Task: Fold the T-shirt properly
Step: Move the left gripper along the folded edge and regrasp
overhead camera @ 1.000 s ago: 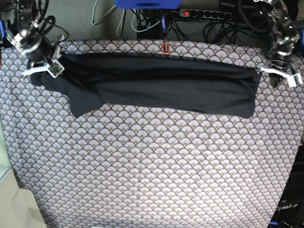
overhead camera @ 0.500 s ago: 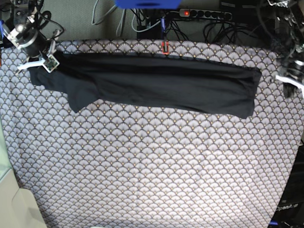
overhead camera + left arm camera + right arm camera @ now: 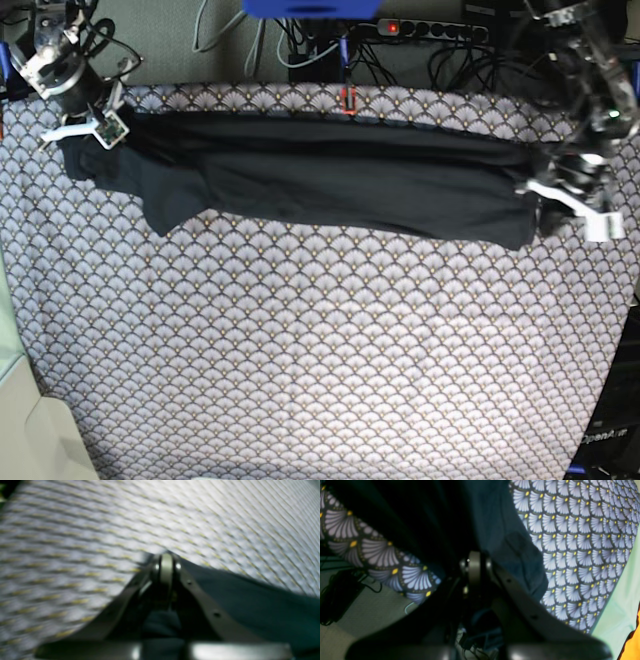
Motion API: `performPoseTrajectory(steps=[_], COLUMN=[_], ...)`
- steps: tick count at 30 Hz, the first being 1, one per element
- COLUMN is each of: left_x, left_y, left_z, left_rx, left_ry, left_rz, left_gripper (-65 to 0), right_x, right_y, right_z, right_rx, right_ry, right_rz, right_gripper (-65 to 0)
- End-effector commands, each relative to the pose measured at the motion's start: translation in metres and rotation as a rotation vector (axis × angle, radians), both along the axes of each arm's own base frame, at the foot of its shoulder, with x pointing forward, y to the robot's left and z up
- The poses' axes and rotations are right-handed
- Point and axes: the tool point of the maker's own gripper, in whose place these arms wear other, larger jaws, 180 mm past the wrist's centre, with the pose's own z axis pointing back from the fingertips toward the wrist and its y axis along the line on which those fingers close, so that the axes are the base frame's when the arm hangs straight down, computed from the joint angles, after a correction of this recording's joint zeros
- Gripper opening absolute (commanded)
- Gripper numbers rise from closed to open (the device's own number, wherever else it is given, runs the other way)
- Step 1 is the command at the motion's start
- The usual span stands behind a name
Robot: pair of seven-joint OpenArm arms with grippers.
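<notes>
The T-shirt lies as a long dark band across the far part of the scallop-patterned tablecloth. My right gripper is shut at the shirt's left end. In the right wrist view its tips have the dark fabric pinched between them. My left gripper is shut too and is in the air above the shirt's right edge. The left wrist view is blurred and shows the closed gripper above the cloth, with the shirt just to its right.
Behind the table's far edge lie a power strip and tangled cables. A small red marker sits at the far edge. A pale surface borders the table at the lower left. The table's right edge runs near my left arm.
My left gripper went off to the right of the shirt, then came back higher, above its right edge. My right gripper and the shirt's left end shifted a little toward the far edge.
</notes>
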Motion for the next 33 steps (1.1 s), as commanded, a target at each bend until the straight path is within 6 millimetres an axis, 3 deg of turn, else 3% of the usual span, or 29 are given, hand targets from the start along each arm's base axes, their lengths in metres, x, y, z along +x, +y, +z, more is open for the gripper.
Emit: performPoseTrajectory(steps=[1,5,13,18,24,29,33], left_x=[0.009,0.016,-0.010,-0.027,-0.032,-0.035,-0.035], left_y=[-0.006,-0.022,-0.005,0.018,0.030,0.046,0.047], left_z=[0.007,-0.024,-0.101,-0.124,-0.129,-0.125,-0.125], left_rx=[0.007,-0.022,-0.007,0.011,0.029,0.043,0.045], left_ry=[-0.035,0.005,0.183,0.254,0.278,0.276,0.276], left_rz=[-0.026,-0.036,0.021,0.045,0.049,0.083,0.083], left_gripper=[-65.0,-65.0,-65.0,-65.0,-65.0,-65.0,-65.0], right_x=[0.005,0.006,0.009,0.011,0.011,0.001,-0.012], right_y=[0.000,-0.001,-0.008,-0.020,-0.022,-0.023,-0.026], right_z=[0.009,0.009,0.013,0.018,0.018,0.006,-0.003], right_rx=[0.001,-0.001,-0.014,-0.034,-0.040,-0.031,-0.029], right_ry=[-0.034,-0.036,-0.047,-0.064,-0.061,-0.020,0.022], right_rz=[0.011,0.009,-0.001,-0.029,-0.025,-0.036,-0.046], right_gripper=[-65.0,-65.0,-65.0,-65.0,-65.0,-65.0,-65.0])
